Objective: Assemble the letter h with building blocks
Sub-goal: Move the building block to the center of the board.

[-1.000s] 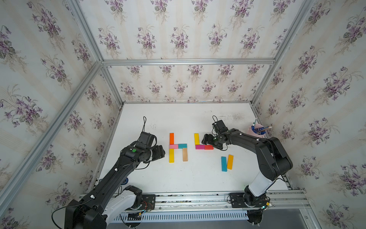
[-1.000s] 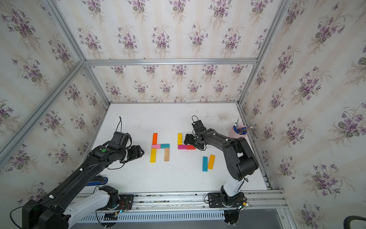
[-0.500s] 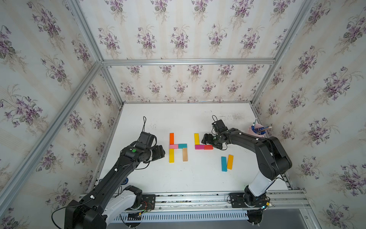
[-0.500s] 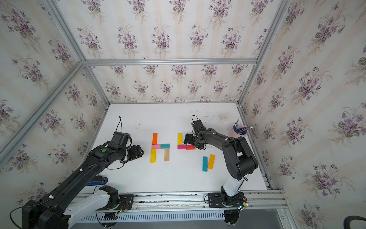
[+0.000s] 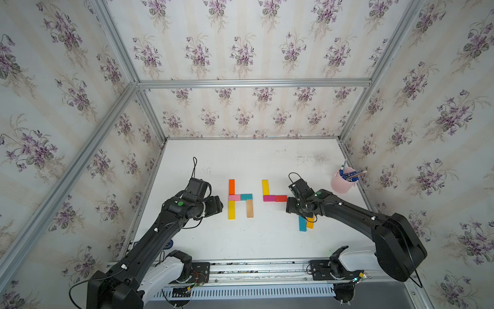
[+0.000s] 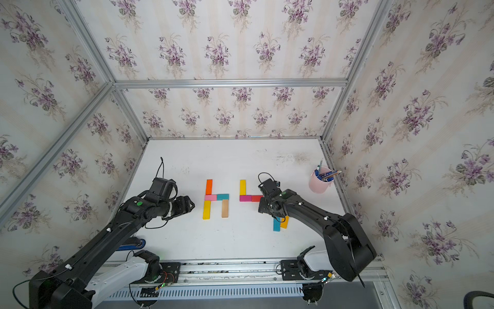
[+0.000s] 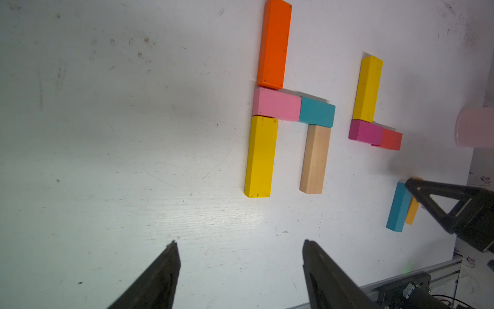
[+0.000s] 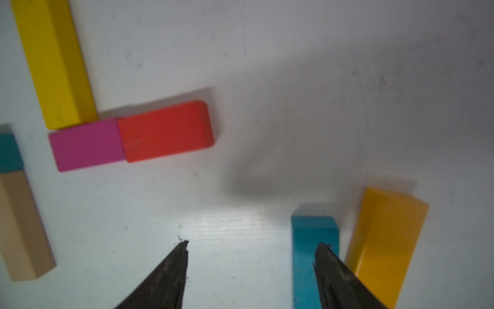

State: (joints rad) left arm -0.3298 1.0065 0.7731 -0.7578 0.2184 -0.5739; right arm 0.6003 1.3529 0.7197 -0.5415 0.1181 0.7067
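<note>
Hanging over the table [image 5: 254, 240], our right gripper [image 8: 253, 243] stands parted and empty. One finger [image 8: 334, 275] overlaps the blue bar [image 8: 312, 230], which lies loose just beside the amber bar [image 8: 385, 235]. Beyond them the red bar [image 8: 165, 131] meets the magenta bar [image 8: 85, 144] end to end, with a yellow bar [image 8: 53, 61] rising from the magenta one.

That makes an L, so we judge this h lacks its lower stem and its leg. Our left gripper [image 7: 239, 241], also parted and empty, faces a finished h of orange bar [image 7: 274, 44], pink bar [image 7: 276, 104], teal bar [image 7: 316, 112], long yellow bar [image 7: 259, 157] and tan bar [image 7: 314, 159].

The wrist views show the bare gaps between the jaws. Both top views hide the right jaws under the arm, but they show the cup [image 5: 340, 184], well apart from the blocks.
</note>
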